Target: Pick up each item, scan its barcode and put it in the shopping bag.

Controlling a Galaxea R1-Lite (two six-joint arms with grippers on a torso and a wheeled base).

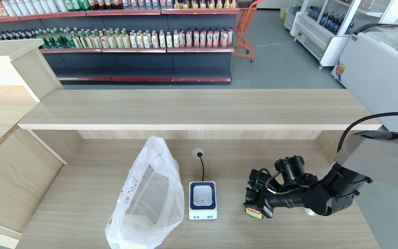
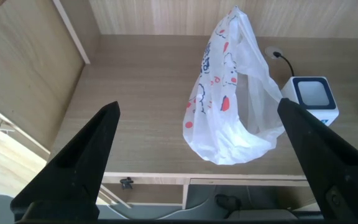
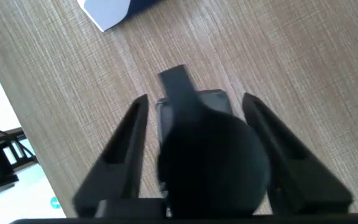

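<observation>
Jaws on both arms gape, the right straddling an item (image 1: pixel 254 212) near the scanner (image 1: pixel 202 200), shopping bag (image 1: pixel 147 204) beyond.

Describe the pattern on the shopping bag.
The shopping bag is translucent white with red and dark cartoon-style prints, clearest in the left wrist view.
</observation>
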